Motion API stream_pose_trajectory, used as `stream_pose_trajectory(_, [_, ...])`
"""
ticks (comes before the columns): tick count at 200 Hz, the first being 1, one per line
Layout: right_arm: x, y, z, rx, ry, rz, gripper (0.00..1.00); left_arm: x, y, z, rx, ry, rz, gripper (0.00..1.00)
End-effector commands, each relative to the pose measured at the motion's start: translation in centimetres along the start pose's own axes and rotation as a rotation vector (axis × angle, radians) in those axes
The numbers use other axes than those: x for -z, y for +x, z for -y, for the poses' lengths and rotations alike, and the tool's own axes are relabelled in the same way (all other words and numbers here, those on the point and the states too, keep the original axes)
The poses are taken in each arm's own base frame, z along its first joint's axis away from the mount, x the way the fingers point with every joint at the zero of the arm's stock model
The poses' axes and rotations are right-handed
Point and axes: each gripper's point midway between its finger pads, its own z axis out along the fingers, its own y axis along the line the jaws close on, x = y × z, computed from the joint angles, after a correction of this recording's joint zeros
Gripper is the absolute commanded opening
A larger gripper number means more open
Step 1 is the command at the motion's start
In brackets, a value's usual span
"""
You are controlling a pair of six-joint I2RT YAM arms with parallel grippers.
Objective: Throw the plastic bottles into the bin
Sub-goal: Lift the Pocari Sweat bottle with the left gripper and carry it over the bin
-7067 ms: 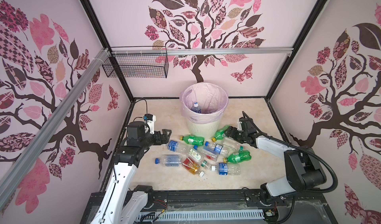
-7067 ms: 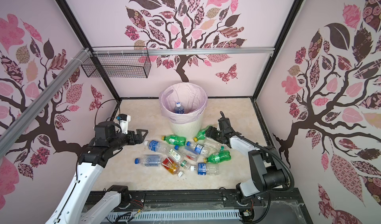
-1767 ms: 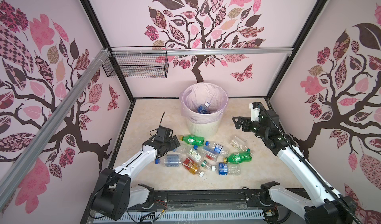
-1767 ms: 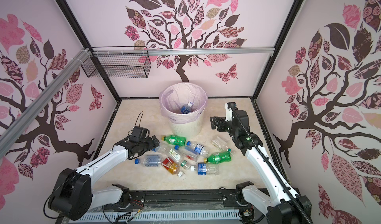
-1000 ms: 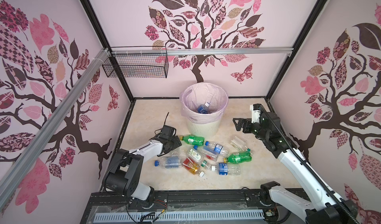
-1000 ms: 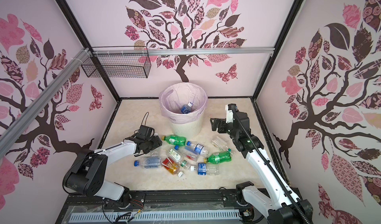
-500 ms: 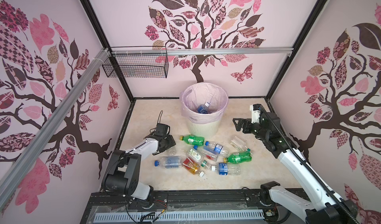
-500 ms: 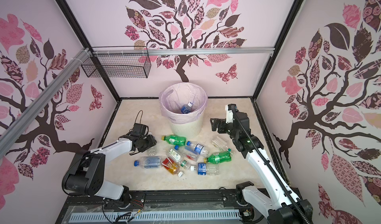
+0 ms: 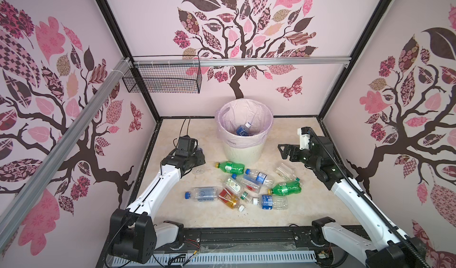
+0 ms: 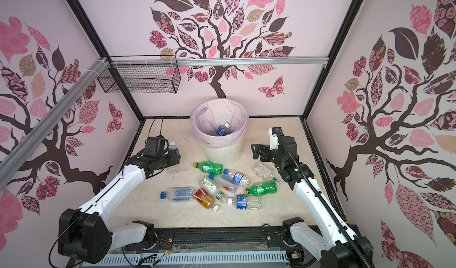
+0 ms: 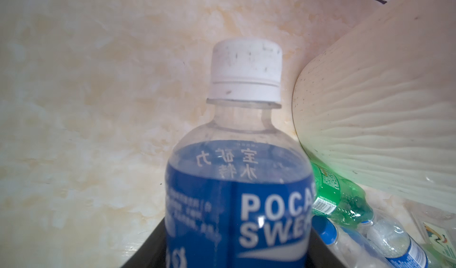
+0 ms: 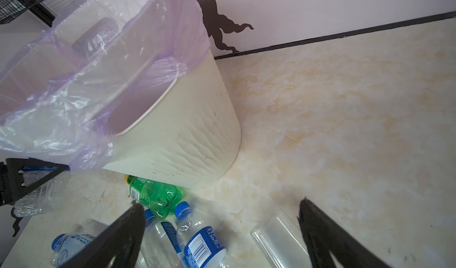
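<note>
a pale marbled table (image 9: 296,205) was seen, walled in by panels printed with trees. the bin (image 9: 243,154), cream and ribbed with a pale pink bag folded over its rim, was stood at the back of the table, near the middle. a black wire basket (image 9: 162,80) was hung on the back wall, above and to the left of the bin.

the left gripper (image 9: 197,160) was held low, just left of the bin's foot. its fingers were pinched on the middle of a white-capped bottle (image 11: 237,205) with a blue label. in both top views the cap was pointed toward the back wall and the clear base toward the front. whether the base touched the table could not be told. the right gripper (image 12: 219,205) was held above the table to the right of the bin, its fingers spread wide with nothing between them.

one blue-labelled bottle (image 9: 243,129) was seen lying inside the bin. the other bottles were scattered on the table in front of the bin, between the two arms. a green bottle (image 9: 230,166) was laid nearest the bin and a second green bottle (image 9: 286,187) toward the right. a blue-capped clear bottle (image 9: 203,194) was laid at the left edge, with an amber bottle (image 9: 228,198) just beside it.
</note>
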Motion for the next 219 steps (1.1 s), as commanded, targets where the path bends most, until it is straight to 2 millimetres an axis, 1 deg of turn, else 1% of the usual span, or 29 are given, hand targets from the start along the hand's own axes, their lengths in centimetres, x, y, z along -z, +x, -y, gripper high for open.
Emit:
stream_pose_trajectory(1, [-0.3, 0.6, 0.1, -0.013, -0.007, -0.02, 0.99, 3.5, -2.0, -0.1, -0.09, -0.011, 0.076, 0.57])
stream_pose_trajectory(16, [-0.5, 0.8, 0.3, -0.02, -0.004, -0.024, 0.99, 5.2, -2.7, 0.2, -0.112, 0.01, 0.133, 0.54])
stream_pose_trajectory(35, [-0.9, 1.3, 0.5, -0.029, 0.003, -0.044, 0.99, 7.1, -3.0, 0.5, -0.153, 0.039, 0.191, 0.53])
stream_pose_trajectory(58, [-1.3, 1.8, 0.7, -0.038, 0.005, -0.064, 0.98, 9.2, -2.8, 1.1, -0.201, 0.103, 0.257, 0.54])
stream_pose_trajectory(82, [-1.6, 2.3, 0.8, -0.048, 0.003, -0.075, 0.98, 11.3, -2.9, 1.4, -0.199, 0.151, 0.344, 0.54])
stream_pose_trajectory(108, [-1.7, 2.7, 0.8, -0.058, -0.001, -0.086, 0.98, 13.4, -2.9, 2.7, -0.216, 0.247, 0.406, 0.55])
stream_pose_trajectory(125, [-1.8, 2.7, 0.8, -0.06, -0.002, -0.087, 0.98, 14.2, -3.0, 3.0, -0.221, 0.272, 0.442, 0.55])
stream_pose_trajectory(147, [-1.7, 2.8, 0.8, -0.06, 0.0, -0.088, 0.98, 14.8, -3.0, 3.0, -0.223, 0.278, 0.456, 0.55])
stream_pose_trajectory(163, [-1.7, 2.9, 0.8, -0.063, 0.0, -0.09, 0.98, 15.5, -3.5, 3.9, -0.233, 0.317, 0.466, 0.56])
stream_pose_trajectory(178, [-1.6, 2.9, 0.9, -0.063, 0.001, -0.09, 0.98, 16.6, -4.7, 5.4, -0.24, 0.382, 0.494, 0.57])
stream_pose_trajectory(189, [-1.6, 3.0, 0.9, -0.066, 0.002, -0.091, 0.98, 17.6, -6.2, 6.9, -0.246, 0.443, 0.525, 0.57])
stream_pose_trajectory(196, [-1.6, 3.0, 0.9, -0.067, 0.001, -0.089, 0.98, 18.1, -7.5, 7.9, -0.242, 0.474, 0.542, 0.57])
stream_pose_trajectory(198, [-1.6, 3.0, 0.9, -0.067, 0.0, -0.089, 0.98, 18.5, -8.0, 8.2, -0.242, 0.484, 0.554, 0.57])
stream_pose_trajectory(203, [-1.6, 3.0, 0.9, -0.07, -0.001, -0.09, 0.98, 18.6, -9.1, 8.9, -0.238, 0.501, 0.562, 0.57])
stream_pose_trajectory(219, [-1.4, 2.9, 0.8, -0.072, -0.003, -0.087, 0.98, 19.6, -13.2, 11.6, -0.233, 0.562, 0.598, 0.56])
